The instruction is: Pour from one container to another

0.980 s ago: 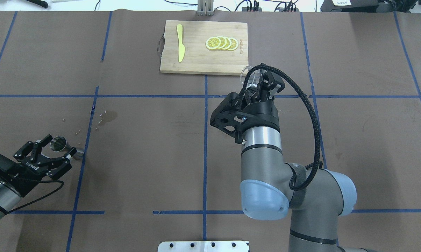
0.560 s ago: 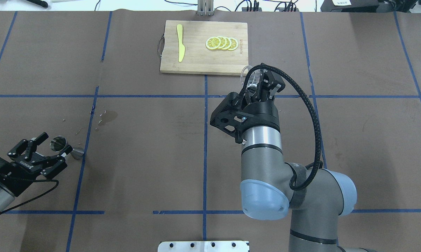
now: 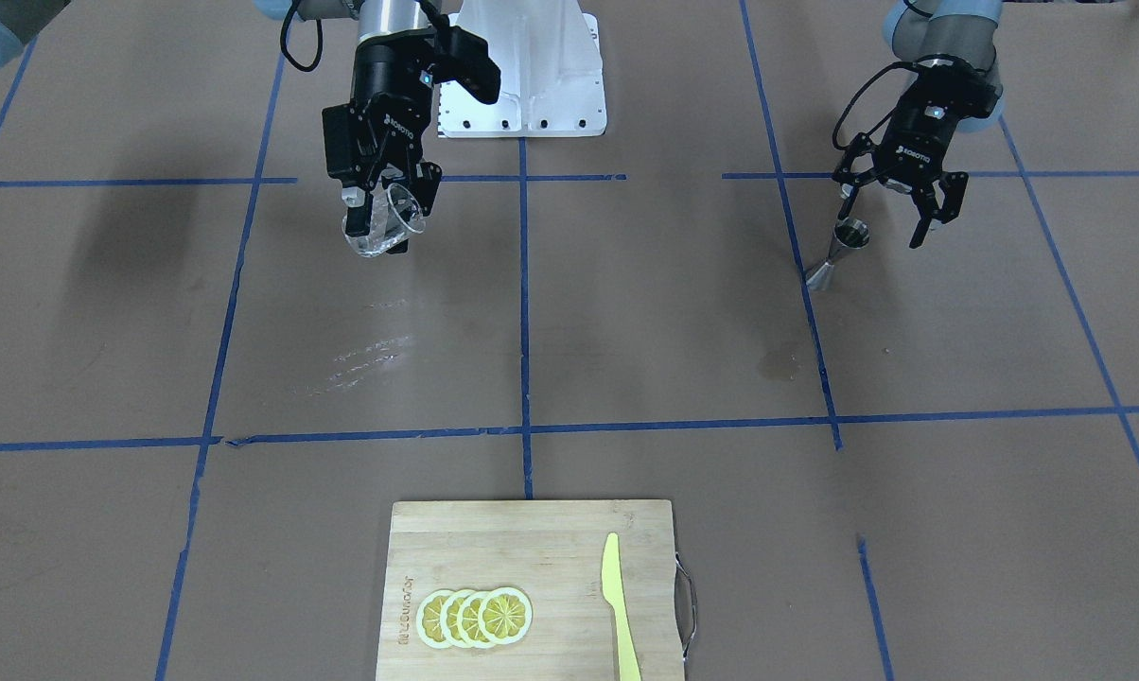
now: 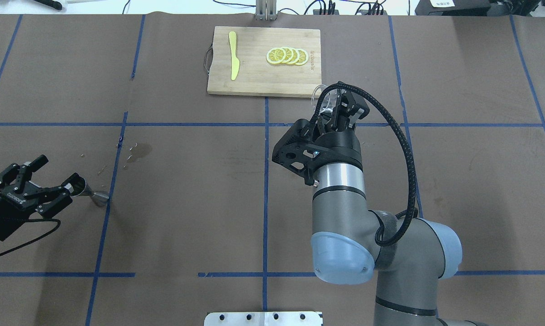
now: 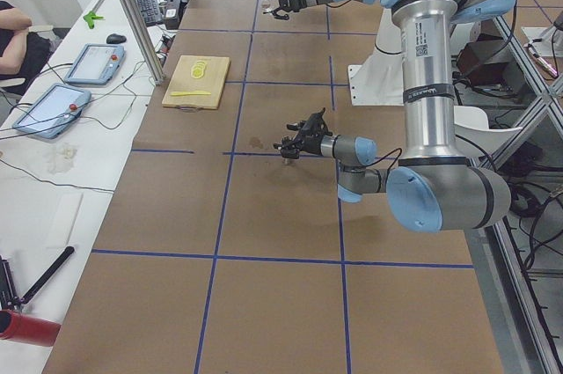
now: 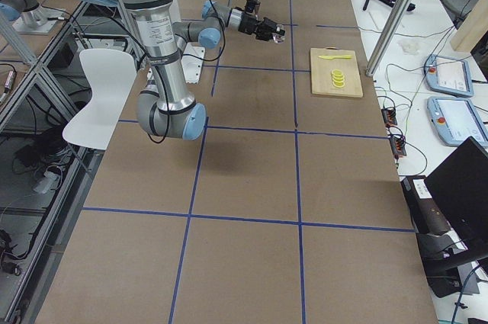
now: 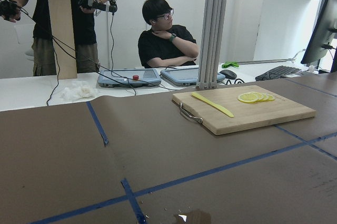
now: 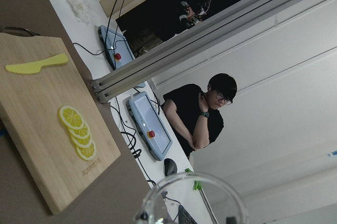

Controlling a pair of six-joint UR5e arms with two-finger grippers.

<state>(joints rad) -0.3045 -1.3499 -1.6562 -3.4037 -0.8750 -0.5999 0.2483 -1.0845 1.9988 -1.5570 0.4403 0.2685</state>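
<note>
Spread wide and holding nothing, my left claw [image 4: 59, 168] hangs low at my near left. One fingertip sits just beside the top cup of the small grey stainless-steel hourglass jigger [image 4: 90, 194], which stands upright on the brown table [image 4: 186, 217] against a blue tape line [image 4: 104, 217]. Whether that finger touches the rim I cannot tell. A second ago the same fingers stood on either side of the upper cup; since then the claw has drawn back to my left, and the jigger stands free where it was. Just beyond the jigger a dark damp stain [image 4: 141, 149] marks the paper. Further out and well to the right, my right claw [image 3: 385, 203] is clamped on the small clear glass tumbler [image 3: 380, 229], held tilted above the table and well apart from the jigger, with taped squares of table between them; this arm and the glass have not moved. Just past the tumbler lies the rectangular bamboo cutting board [image 4: 263, 79], carrying a yellow plastic knife [image 4: 233, 56] and a fanned row of lemon slices [image 4: 287, 55]. Beyond the table's far edge a seated person [image 7: 166, 37] in black shows.
</note>
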